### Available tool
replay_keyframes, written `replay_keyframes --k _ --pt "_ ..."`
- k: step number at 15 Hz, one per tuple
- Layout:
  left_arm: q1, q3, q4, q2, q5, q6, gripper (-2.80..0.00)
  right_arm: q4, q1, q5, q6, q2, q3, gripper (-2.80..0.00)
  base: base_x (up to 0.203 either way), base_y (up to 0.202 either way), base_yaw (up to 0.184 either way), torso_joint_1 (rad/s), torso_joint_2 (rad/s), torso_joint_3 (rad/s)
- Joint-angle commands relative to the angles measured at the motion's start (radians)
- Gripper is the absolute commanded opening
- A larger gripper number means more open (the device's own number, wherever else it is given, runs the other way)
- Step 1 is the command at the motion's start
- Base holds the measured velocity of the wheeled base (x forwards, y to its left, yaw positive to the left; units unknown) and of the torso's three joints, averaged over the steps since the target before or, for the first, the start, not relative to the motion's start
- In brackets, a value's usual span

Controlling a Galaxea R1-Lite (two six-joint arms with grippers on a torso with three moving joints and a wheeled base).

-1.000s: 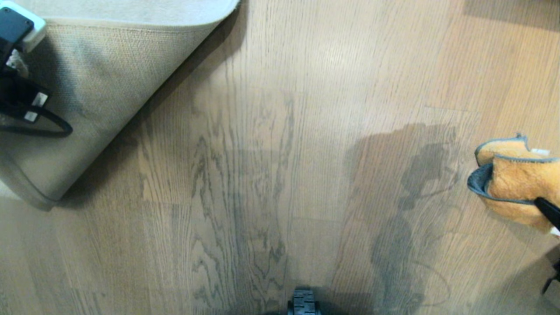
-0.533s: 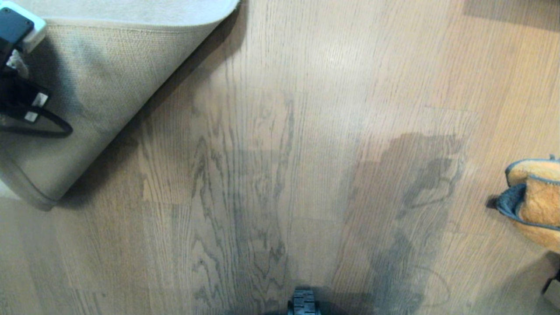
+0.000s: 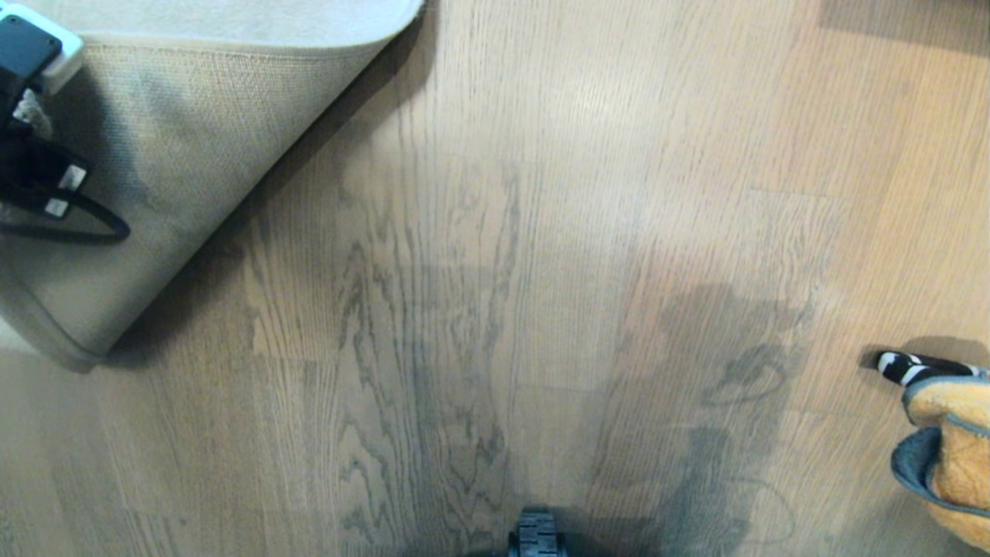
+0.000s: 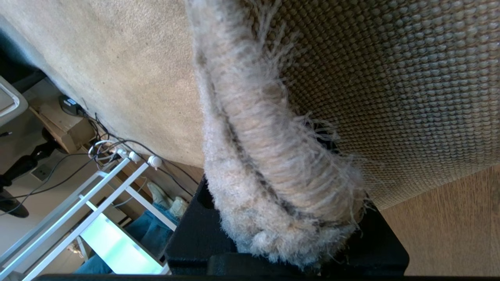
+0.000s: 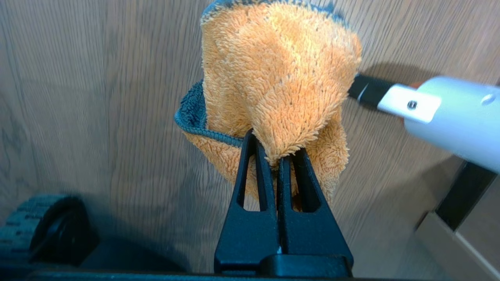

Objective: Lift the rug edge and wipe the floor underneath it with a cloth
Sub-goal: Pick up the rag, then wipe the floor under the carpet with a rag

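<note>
The rug edge (image 4: 273, 175) is pinched between the black jaws of my left gripper (image 4: 285, 242), which is shut on it. The rug corner (image 3: 178, 155) is held folded back at the far left, tan woven backing up. My left arm (image 3: 31, 162) stands beside it. The bared floor (image 3: 479, 309) is grey-brown planks with dark grain. My right gripper (image 5: 273, 152) is shut on the fluffy orange cloth (image 5: 277, 74), which hangs bunched over the floor. In the head view the cloth (image 3: 955, 456) is at the near right edge, far from the rug.
A black-and-white tipped pale cylinder (image 3: 905, 367) lies on the floor just beyond the cloth; it also shows in the right wrist view (image 5: 449, 113). My base wheel (image 3: 537, 534) is at the near middle. A furniture foot (image 5: 461, 218) is close to the right gripper.
My right gripper has carried the cloth back towards me and to the right, uncovering the black-and-white tipped object. The left arm and the folded rug have not moved.
</note>
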Motion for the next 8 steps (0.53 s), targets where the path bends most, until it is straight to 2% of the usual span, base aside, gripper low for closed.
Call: replay_keyframes --k 1,5,8 --pt "0.001 -0.001 0.0 0.002 0.003 0.001 -2.8 0.057 0.0 0.003 -0.003 -0.024 0.0 -2.8 0.0 0.0 0.0 0.0 0.0 0.0" --pt "0.0 -0.001 0.0 0.002 0.003 -0.002 -2.8 0.195 0.0 -0.005 -0.004 -0.024 0.0 -2.8 0.0 0.0 0.0 0.0 0.0 0.0" --pt "0.001 -0.001 -0.002 0.005 0.003 -0.002 -2.8 0.2 0.001 -0.007 0.009 -0.026 0.0 -2.8 0.0 0.0 0.0 0.0 0.0 0.0"
